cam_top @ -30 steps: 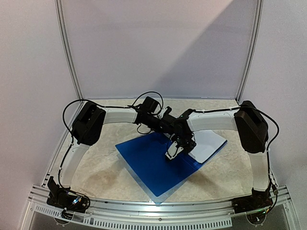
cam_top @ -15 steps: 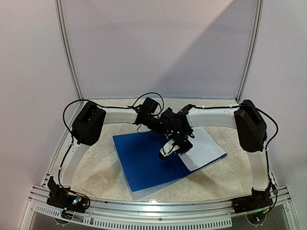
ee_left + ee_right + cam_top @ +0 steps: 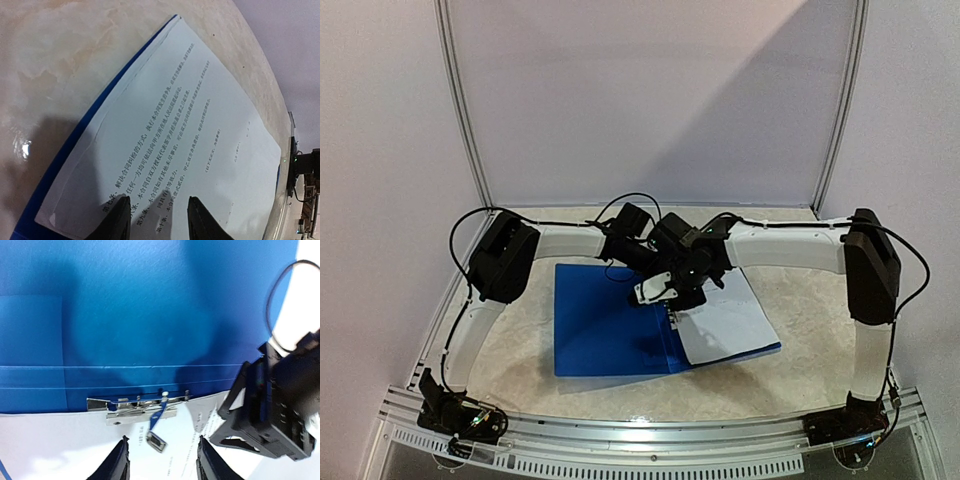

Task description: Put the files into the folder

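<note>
We list one flat, bright blue plastic folder (image 3: 605, 330), open mid-table, with thin white printed paper sheets (image 3: 725, 325) on its right leaf by the metal clip (image 3: 140, 407). On the left gripper (image 3: 157, 200) and right gripper (image 3: 162, 440) we see the jaws apart and empty.

Covered, cropped, unreadable

From above, the right gripper (image 3: 655, 291) covers the spine of the folder (image 3: 605, 335) and the top edge of the files (image 3: 725, 325). The clip (image 3: 137, 407) shows clearly only to the right wrist camera, where the print beside it is too small to read and the folder runs off the top and left edges. The left gripper (image 3: 156, 222) has its fingers (image 3: 119, 220) cut by the bottom edge, and the sheet's smaller print blurs.
</note>
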Controlling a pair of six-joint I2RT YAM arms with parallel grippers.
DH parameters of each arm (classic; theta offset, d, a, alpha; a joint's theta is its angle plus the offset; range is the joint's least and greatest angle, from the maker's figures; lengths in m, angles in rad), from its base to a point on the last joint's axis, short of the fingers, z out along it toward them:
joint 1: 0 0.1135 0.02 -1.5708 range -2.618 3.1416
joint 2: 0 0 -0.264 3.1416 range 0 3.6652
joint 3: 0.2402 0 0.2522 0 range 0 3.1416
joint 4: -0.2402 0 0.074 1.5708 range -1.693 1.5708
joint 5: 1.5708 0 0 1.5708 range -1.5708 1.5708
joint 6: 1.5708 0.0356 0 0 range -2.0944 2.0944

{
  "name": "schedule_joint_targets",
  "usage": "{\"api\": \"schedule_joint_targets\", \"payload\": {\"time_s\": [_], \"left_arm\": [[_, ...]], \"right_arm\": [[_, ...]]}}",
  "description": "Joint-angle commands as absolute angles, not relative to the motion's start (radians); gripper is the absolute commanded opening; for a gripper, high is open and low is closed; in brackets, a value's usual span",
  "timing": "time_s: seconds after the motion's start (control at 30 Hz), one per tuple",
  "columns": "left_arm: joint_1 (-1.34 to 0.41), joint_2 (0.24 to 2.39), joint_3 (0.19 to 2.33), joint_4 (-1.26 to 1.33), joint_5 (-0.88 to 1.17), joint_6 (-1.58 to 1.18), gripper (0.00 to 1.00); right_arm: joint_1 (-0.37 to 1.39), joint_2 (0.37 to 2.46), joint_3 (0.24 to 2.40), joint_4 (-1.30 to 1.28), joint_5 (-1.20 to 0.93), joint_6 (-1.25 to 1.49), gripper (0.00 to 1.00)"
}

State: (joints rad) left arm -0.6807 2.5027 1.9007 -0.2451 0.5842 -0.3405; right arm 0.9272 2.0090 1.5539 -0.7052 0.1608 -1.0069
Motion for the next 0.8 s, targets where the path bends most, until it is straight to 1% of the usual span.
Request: {"api": "schedule_joint_targets", "payload": {"time_s": [0.0,0.17,0.3,0.4,0.57,0.77], "left_arm": [[-0.68,2.508,1.861,-0.354,0.522,-0.33,0.4],[-0.682,2.516,1.862,-0.348,0.523,-0.33,0.4],[-0.682,2.519,1.869,-0.349,0.522,-0.33,0.4],[-0.681,2.518,1.874,-0.353,0.516,-0.322,0.39],[-0.68,2.536,1.911,-0.386,0.494,-0.29,0.38],[-0.678,2.563,1.943,-0.405,0.499,-0.282,0.38]], "right_arm": [[0.873,1.956,1.583,-0.713,0.023,-0.899,0.47],[0.773,1.971,1.67,-0.813,-0.243,-0.8,0.48],[0.657,2.037,1.78,-0.914,-0.516,-0.721,0.47],[0.595,2.095,1.811,-0.947,-0.683,-0.673,0.46],[0.586,2.14,1.808,-0.974,-0.772,-0.679,0.47],[0.588,2.183,1.805,-0.955,-0.822,-0.648,0.47]]}}
